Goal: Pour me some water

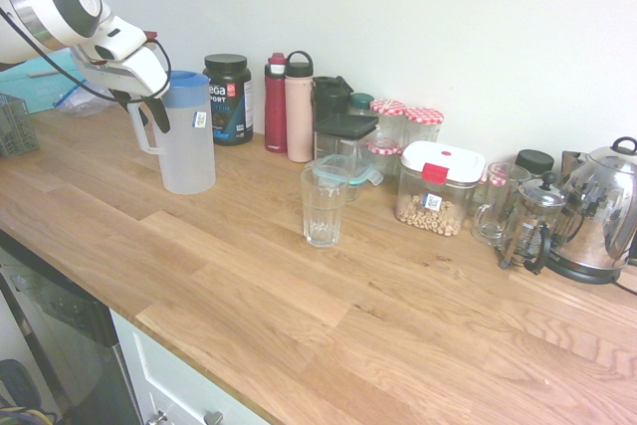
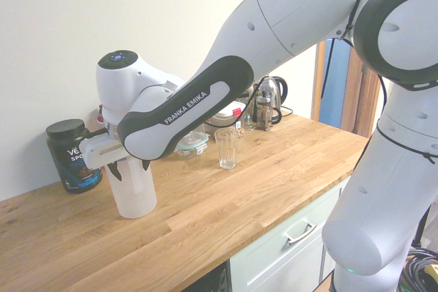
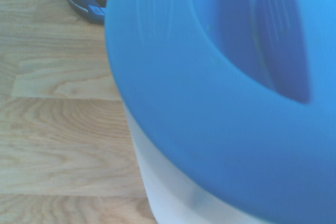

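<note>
Gripper at jug handle

The gripper (image 1: 147, 106) straddles the side handle of the jug (image 1: 189, 146), dark fingers (image 1: 159, 114) either side; they do not clamp it yet. The jug stands upright on the worktop (image 1: 299, 325) near its back edge, the empty glass (image 1: 323, 206) well apart toward mid-worktop.

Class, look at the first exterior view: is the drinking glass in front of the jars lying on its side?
No, the drinking glass stands upright on the wooden counter, mouth facing up.
</note>
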`<state>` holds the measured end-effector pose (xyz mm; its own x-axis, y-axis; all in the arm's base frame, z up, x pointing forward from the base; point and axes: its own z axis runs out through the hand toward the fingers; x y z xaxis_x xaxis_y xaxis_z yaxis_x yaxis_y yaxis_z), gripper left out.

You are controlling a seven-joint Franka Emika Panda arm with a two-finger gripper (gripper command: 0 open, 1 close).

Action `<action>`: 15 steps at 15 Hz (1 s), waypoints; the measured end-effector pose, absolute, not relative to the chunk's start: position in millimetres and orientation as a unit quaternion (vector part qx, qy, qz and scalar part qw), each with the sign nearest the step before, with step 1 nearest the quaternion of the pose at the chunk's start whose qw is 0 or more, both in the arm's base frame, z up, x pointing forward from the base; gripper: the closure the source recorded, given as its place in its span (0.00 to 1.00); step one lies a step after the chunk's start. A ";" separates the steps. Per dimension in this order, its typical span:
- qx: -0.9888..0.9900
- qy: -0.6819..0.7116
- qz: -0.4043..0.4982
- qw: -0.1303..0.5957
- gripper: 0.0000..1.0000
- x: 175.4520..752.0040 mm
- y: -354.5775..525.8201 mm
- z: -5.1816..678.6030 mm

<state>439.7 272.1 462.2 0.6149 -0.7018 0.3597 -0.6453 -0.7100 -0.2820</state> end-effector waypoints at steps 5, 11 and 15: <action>-0.895 0.378 -0.227 0.067 1.00 441.0 272.2 466.1; -0.894 0.379 -0.227 0.072 1.00 437.1 276.7 468.2; -0.891 0.389 -0.221 0.076 1.00 436.0 276.3 469.0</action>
